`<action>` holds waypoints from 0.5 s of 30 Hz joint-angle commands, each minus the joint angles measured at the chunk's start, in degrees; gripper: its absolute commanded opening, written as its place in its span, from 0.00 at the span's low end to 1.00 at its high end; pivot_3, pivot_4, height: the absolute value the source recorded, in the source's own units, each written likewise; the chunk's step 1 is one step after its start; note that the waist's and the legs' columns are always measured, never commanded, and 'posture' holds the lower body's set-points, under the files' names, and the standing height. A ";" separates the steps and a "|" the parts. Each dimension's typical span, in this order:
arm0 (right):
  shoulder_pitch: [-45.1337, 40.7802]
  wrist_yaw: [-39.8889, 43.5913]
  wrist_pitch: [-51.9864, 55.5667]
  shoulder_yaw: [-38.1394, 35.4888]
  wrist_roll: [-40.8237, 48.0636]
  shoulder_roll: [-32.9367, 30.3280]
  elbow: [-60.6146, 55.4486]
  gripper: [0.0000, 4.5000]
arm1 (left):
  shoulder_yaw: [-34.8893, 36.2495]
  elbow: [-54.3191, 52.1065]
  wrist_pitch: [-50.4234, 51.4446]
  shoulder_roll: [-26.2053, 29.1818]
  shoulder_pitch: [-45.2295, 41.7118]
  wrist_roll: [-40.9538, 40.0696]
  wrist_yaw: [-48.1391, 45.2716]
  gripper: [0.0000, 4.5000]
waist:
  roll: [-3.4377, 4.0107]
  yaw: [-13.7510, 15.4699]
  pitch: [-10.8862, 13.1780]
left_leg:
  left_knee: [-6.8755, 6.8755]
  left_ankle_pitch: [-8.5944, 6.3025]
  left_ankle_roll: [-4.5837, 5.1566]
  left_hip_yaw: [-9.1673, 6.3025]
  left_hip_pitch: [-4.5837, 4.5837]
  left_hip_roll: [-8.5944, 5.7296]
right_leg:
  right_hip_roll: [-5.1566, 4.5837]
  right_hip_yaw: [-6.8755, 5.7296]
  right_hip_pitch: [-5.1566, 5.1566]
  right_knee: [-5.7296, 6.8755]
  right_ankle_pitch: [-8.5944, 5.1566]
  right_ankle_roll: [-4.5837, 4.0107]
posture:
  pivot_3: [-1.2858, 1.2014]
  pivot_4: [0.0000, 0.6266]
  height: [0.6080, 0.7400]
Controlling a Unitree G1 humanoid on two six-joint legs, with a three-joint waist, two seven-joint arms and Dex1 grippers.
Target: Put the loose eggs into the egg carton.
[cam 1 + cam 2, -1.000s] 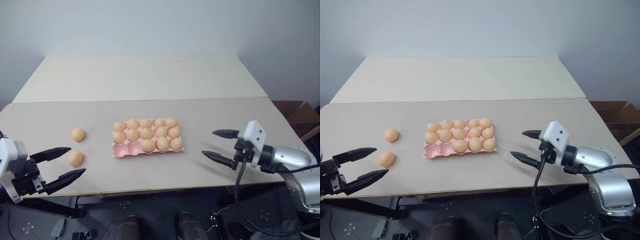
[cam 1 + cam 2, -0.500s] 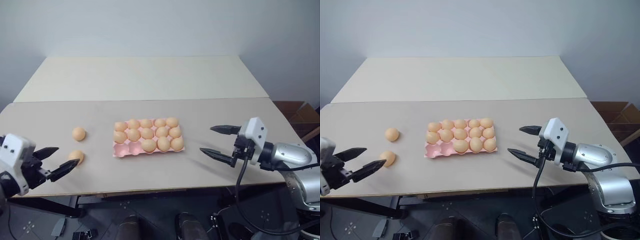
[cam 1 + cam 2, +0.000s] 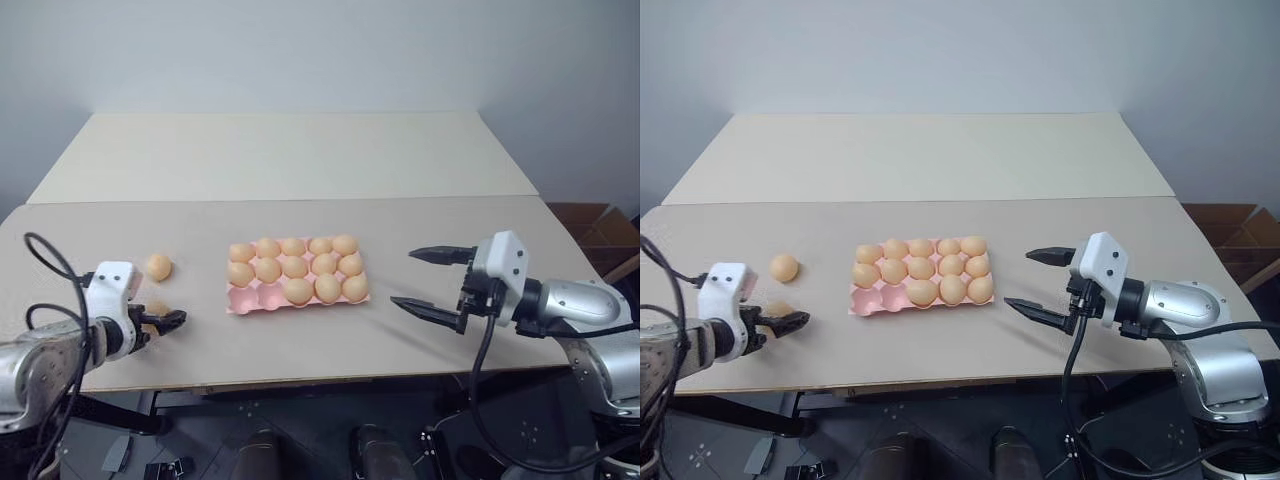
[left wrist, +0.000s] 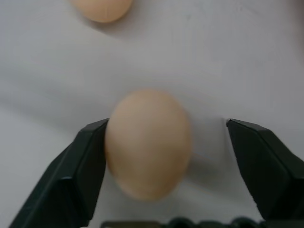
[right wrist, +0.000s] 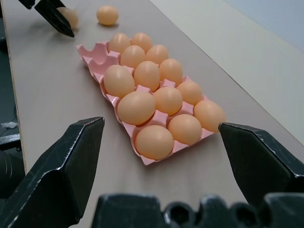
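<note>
Two loose eggs lie on the table left of the egg carton (image 3: 243, 297). The far one (image 3: 157, 267) rests free. The near one (image 4: 148, 142) sits between the fingers of my left gripper (image 3: 163, 320), which is tilted down at the table. One finger (image 4: 80, 161) touches the egg's side; the other stands a gap away, so the gripper is open around it. The pink carton holds several eggs, and two cups at its front left corner are bare. My right gripper (image 3: 406, 278) hovers open right of the carton, pointing at it, holding nothing.
The table's front edge (image 3: 300, 378) runs just below both grippers. A paler panel (image 3: 290, 150) covers the far half of the table. A brown cardboard box (image 3: 590, 225) stands beyond the right edge.
My left gripper has swung forward and down from the table's front left edge, tilted over, and now straddles the near egg with jaws about as wide as before. The right gripper drifted slightly left and up.
</note>
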 commanded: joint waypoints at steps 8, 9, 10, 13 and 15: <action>0.56 -2.85 -0.47 -1.47 1.84 -0.10 -3.26 1.00 | -3.36 -10.00 -4.20 6.36 -3.90 -1.71 -8.38 0.40 | -0.08 0.29 0.03 | 0.00 0.01 -0.01 0.00 -0.06 -0.01 | -0.05 -0.03 -0.02 -0.02 0.00 -0.01 | 0.52 0.24 1.00; 0.59 -3.10 -0.53 -1.26 1.79 0.03 -3.32 1.00 | -3.71 -10.71 -5.64 6.66 -4.88 -2.48 -10.09 0.40 | -0.08 0.50 0.02 | 0.01 0.01 -0.01 0.01 -0.07 -0.01 | -0.06 -0.03 -0.02 -0.03 0.00 -0.01 | 0.52 0.24 1.00; 0.52 -3.34 -0.61 -0.98 1.65 0.16 -3.28 1.00 | -4.31 -11.04 -6.83 6.85 -5.68 -2.79 -11.37 0.40 | -0.08 0.63 0.02 | 0.01 0.01 -0.02 0.02 -0.08 -0.03 | -0.08 -0.04 -0.02 -0.04 0.00 -0.01 | 0.52 0.24 1.00; 0.18 -4.17 -0.98 -0.08 1.15 0.83 -3.21 1.00 | -8.37 -11.15 -10.52 5.56 -9.24 -4.56 -15.44 0.40 | -0.07 0.73 0.02 | 0.01 0.01 -0.02 0.06 -0.06 -0.07 | -0.09 0.00 0.00 -0.05 0.00 -0.01 | 0.52 0.24 1.00; -0.13 -4.72 -1.16 0.39 0.92 1.22 -3.11 1.00 | -13.17 -10.40 -12.62 5.12 -11.07 -4.50 -18.26 0.40 | -0.07 0.73 0.02 | 0.01 0.01 -0.01 0.06 -0.06 -0.07 | -0.08 0.01 0.00 -0.06 0.00 0.00 | 0.52 0.24 1.00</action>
